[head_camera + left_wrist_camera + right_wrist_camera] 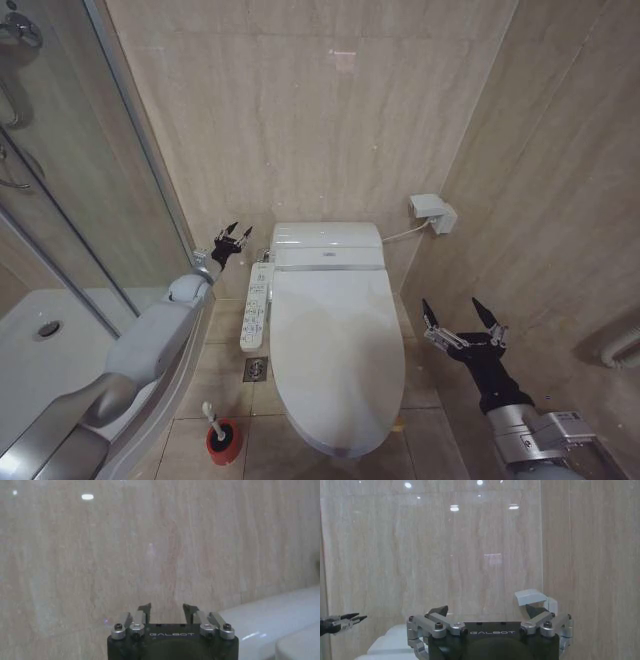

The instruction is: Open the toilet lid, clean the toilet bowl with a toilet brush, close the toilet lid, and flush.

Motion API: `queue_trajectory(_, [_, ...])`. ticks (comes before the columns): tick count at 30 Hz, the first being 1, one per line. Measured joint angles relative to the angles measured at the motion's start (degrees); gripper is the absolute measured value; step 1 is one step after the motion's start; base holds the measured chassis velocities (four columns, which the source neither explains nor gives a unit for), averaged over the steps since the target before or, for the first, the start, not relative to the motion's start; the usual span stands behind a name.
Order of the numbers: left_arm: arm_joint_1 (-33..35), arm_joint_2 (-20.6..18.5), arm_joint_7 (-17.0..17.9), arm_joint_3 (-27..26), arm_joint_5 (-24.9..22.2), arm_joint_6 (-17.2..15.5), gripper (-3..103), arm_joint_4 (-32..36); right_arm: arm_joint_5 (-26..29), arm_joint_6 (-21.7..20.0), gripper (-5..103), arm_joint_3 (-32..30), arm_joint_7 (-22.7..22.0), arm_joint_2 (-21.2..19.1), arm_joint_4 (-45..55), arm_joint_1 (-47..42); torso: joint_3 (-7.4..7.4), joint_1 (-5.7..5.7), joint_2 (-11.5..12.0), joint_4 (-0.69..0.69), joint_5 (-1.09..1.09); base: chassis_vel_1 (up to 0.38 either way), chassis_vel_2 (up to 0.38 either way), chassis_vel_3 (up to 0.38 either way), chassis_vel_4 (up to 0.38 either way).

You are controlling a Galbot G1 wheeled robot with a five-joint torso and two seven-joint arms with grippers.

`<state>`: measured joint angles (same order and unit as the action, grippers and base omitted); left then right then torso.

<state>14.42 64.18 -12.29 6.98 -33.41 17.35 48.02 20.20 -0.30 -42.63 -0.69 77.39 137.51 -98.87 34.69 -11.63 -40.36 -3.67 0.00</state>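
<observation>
Lid [335, 350] down, brush [214, 422] in holder (floor, bowl's left): nothing begun. Left gripper [232, 241] narrowly apart, right gripper [463, 317] wide, both empty.

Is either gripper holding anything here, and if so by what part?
Nothing is held. The left gripper hangs open beside the toilet tank; the right gripper is open in the air right of the closed lid. The brush sits in its holder.

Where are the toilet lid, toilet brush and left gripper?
toilet lid [335, 350]: head view, middle of closed cover.
toilet brush [212, 415]: head view, white handle above red holder.
left gripper [234, 237]: head view, between fingertips.
</observation>
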Motion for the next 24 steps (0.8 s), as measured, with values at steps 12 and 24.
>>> queue_trajectory(12, [-0.8,-1.3,-8.6,1.4,2.2,4.0,11,-5.6,0.0,0.0,100,0.0,0.0,0.0,0.0,0.0,0.00,0.01,0.0,0.01,-0.01,0.000,0.000,0.000,0.000])
queue_trajectory(24, [0.3,-2.0,-10.9,1.8,2.0,4.5,0,-6.0,0.0,0.0,100,0.0,0.0,0.0,0.0,0.0,-0.01,0.01,0.0,0.00,0.00,-0.004,0.002,0.003,-0.005])
